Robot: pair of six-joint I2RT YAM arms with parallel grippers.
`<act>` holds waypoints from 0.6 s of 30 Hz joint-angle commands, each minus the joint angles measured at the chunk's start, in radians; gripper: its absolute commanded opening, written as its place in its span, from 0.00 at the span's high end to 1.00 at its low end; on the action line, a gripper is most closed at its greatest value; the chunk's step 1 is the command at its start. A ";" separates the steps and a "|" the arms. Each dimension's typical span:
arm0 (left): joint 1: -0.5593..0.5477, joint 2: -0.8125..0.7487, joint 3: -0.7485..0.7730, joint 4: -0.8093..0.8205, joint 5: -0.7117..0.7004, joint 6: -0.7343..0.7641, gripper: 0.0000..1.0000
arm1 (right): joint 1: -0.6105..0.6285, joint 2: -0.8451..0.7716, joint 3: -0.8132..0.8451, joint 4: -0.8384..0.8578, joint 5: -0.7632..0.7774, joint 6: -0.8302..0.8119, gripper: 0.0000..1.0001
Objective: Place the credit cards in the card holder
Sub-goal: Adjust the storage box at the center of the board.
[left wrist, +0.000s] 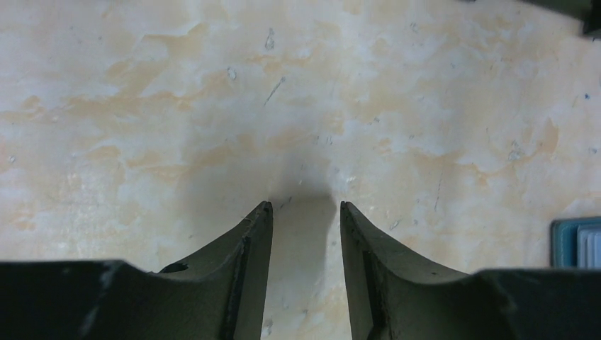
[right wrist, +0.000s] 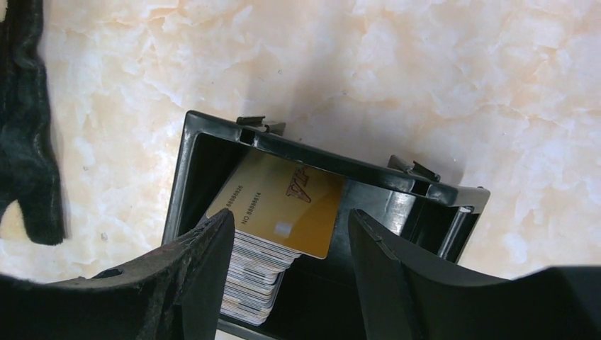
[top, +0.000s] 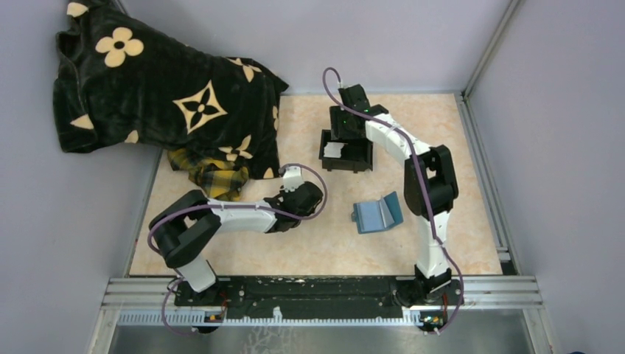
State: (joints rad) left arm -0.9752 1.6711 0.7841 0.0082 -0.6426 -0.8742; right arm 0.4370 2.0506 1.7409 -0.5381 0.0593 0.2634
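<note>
Table: we see a pale marbled top, cream with orange veining, which bears everything listed below.
Black box: an open-topped plastic box. In the overhead view we find it at the far middle of the table, near the hem of the blanket.
Credit cards: we see a stack of thin pale cards inside the black box, set toward its left side in the right wrist view.
Gold card: the topmost card. It lies tilted across the stack, its upper edge toward the box's far wall, and we can make out printed digits and a small chip.
Card holder: a blue folding wallet, open in a shallow V on the table. It sits nearer the arm bases than the black box and apart from it.
Right gripper: it hangs over the black box with the claw wide. Its fingers stand either side of the gold card. We cannot tell whether either touches it.
Left gripper: it hangs low over the table, left of the card holder, with the claw partly apart. We see only marbled surface in the gap.
Blanket: black with cream flower motifs, heaped at the far left corner.
Plaid cloth: yellow and dark checks. We see it showing from under the blanket's near edge.
</note>
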 commanded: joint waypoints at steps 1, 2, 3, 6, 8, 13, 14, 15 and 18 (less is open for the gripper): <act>0.048 0.071 0.079 0.053 0.058 0.035 0.54 | -0.003 -0.118 -0.056 0.081 0.037 -0.034 0.40; 0.065 0.089 0.109 0.066 0.069 0.049 0.55 | -0.003 -0.148 -0.089 0.104 0.051 -0.035 0.40; 0.081 0.109 0.143 0.075 0.078 0.061 0.56 | -0.003 -0.169 -0.115 0.120 0.066 -0.036 0.41; 0.120 0.197 0.268 0.072 0.108 0.095 0.60 | -0.004 -0.207 -0.158 0.127 0.129 -0.043 0.44; 0.136 0.254 0.344 0.061 0.115 0.106 0.62 | -0.004 -0.216 -0.178 0.120 0.163 -0.045 0.47; 0.164 0.346 0.461 0.055 0.127 0.109 0.66 | -0.011 -0.232 -0.251 0.139 0.168 -0.030 0.61; 0.169 0.363 0.479 0.051 0.131 0.107 0.66 | -0.011 -0.229 -0.264 0.141 0.160 -0.027 0.64; 0.174 0.377 0.492 0.048 0.136 0.103 0.67 | -0.012 -0.229 -0.282 0.144 0.151 -0.021 0.69; 0.188 0.408 0.519 0.046 0.151 0.095 0.68 | -0.012 -0.234 -0.330 0.156 0.122 -0.004 0.82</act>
State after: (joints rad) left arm -0.8040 2.0407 1.2583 0.0582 -0.5228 -0.7872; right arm 0.4351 1.8599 1.4555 -0.4232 0.1955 0.2394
